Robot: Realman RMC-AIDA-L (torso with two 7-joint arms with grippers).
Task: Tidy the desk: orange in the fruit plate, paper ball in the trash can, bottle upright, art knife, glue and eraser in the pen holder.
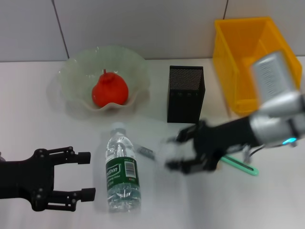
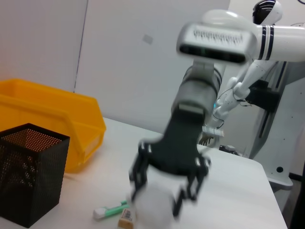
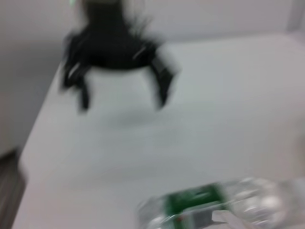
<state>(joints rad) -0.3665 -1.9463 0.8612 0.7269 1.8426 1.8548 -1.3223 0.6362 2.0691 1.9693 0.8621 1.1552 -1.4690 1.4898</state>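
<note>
With the right gripper (image 1: 172,153) at centre frame clamped on the paper ball (image 1: 167,151), it should lift clear before swinging over the trash can (image 1: 228,67) at upper right.

A white table (image 1: 267,205) is seen under even light. Behind the table, a pale wall (image 1: 143,24) of panels is divided by thin dark seams. Beyond the table's far edge, in the left wrist view, a grey floor (image 2: 298,200) is partly shown.
</note>
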